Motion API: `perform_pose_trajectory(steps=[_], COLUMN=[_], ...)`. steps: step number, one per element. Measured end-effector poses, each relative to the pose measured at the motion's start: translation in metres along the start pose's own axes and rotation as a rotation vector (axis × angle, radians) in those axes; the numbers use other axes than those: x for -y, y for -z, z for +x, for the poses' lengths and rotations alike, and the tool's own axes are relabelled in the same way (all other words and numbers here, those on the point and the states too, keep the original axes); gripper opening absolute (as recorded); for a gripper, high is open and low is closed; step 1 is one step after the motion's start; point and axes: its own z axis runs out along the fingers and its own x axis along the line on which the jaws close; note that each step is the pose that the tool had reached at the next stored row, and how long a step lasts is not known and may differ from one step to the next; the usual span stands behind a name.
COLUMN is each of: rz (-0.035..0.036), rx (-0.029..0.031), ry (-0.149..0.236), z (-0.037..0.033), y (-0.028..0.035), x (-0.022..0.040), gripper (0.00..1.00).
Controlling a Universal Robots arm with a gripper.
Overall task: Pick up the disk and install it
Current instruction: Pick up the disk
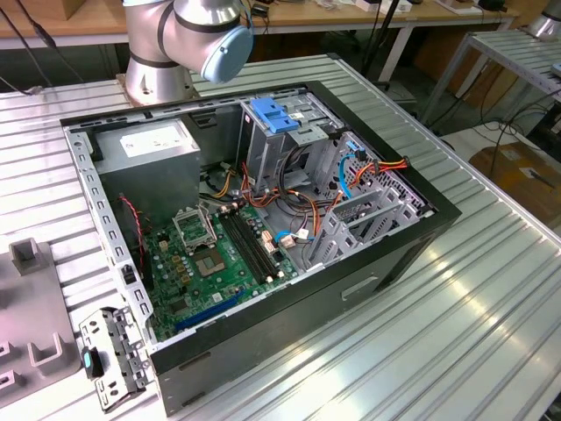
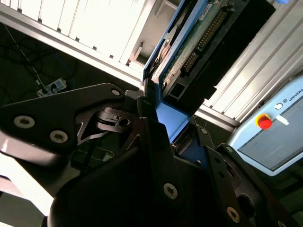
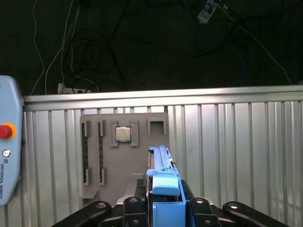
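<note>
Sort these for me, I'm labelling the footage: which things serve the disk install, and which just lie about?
In the job:
the disk, clamped in the gripper
the open computer case

Lying about:
processor chip on the grey fixture
teach pendant
floor cables

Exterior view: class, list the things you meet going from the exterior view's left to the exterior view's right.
Grey block → metal bracket → processor socket → pale-blue plate → cardboard box.
</note>
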Motion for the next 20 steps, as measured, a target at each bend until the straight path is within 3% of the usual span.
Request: perform_pose_trajectory(steps=[5, 20], rz=[0.0001, -0.0024], rx=[0.0, -0.0001], ry=[0.0, 0.0], z=[0.0001, 0.0006], y=[0.0023, 0.0221], x=[0.0, -0.0001], gripper=[0.37, 0.37])
